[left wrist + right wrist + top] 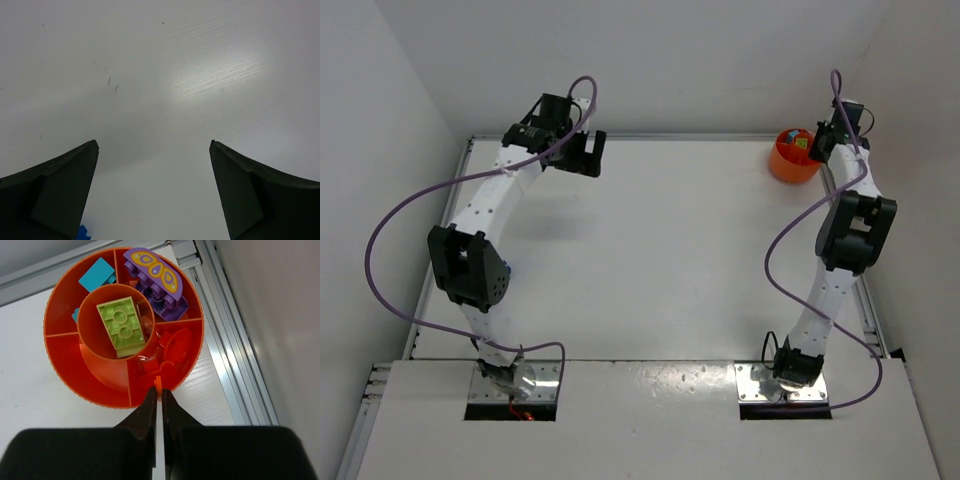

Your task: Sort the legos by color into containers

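The round orange tub [60,370] with divider walls stands at the table's far right corner; it also shows in the top view [792,160]. It holds a light green brick [121,326] in the middle cup, a cyan piece [96,274], a purple piece with a yellow pattern [155,275] and orange pieces [175,345]. My right gripper [159,390] is shut on a thin orange lego [158,384], held over the tub's near rim. My left gripper [154,145] is open and empty over bare table at the far left [588,153]. A small blue bit [81,233] shows by its left finger.
An aluminium rail [225,340] runs along the table's right edge just beside the tub, with the wall right behind it. White walls close the table at the back and left. Purple cables loop off both arms.
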Tool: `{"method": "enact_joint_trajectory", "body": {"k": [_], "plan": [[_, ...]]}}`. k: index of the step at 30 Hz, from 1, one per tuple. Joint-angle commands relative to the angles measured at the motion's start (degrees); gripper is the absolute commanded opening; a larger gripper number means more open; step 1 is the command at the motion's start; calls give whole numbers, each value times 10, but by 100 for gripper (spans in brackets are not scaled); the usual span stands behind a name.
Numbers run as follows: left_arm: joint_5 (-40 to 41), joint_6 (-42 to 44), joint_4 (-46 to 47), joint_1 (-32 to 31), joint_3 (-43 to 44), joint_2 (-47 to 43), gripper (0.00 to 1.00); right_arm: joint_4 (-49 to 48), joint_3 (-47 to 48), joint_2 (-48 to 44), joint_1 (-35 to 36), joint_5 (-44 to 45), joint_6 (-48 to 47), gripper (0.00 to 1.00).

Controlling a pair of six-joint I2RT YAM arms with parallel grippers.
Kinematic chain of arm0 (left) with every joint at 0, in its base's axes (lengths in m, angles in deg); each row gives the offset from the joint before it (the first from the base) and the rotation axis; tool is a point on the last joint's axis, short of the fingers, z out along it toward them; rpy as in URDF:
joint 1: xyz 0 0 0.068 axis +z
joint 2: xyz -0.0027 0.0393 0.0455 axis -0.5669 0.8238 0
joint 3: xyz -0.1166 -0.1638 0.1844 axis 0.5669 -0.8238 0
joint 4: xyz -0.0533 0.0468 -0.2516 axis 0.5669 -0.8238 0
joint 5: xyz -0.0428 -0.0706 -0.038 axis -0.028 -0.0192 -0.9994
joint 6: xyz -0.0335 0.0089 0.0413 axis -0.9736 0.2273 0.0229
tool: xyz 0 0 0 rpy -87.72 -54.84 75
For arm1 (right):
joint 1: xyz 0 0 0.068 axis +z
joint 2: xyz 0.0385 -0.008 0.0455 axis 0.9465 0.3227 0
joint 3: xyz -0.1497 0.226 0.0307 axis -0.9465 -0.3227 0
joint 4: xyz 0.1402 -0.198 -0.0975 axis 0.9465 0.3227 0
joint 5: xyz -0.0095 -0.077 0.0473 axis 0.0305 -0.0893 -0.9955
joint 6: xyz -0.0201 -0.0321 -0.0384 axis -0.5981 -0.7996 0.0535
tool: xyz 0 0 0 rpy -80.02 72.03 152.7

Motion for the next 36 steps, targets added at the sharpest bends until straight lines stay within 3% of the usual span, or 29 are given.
{"method": "enact_joint_trajectory", "body": {"k": [1,6,9,18,23,29,36], "plan": [[18,0,7,10,-15,-27,100,-23,42,16,2,-3,14,0],[37,5,7,15,-34,-37,100,-29,70,36,-3,-14,19,2],[37,5,7,21,-42,-49,100,-34,78,48,-3,-14,19,11],[10,10,7,44,-79,-73,100,-34,66,37,-3,-33,19,25],[3,35,0,50,-108,-96,100,-29,49,5,-3,-60,6,25],[-61,134,-70,82,-207,-194,93,-29,-51,-74,15,-181,-35,25],[-73,344,-180,156,-363,-353,86,-16,-148,-127,32,-303,-105,26]]}}
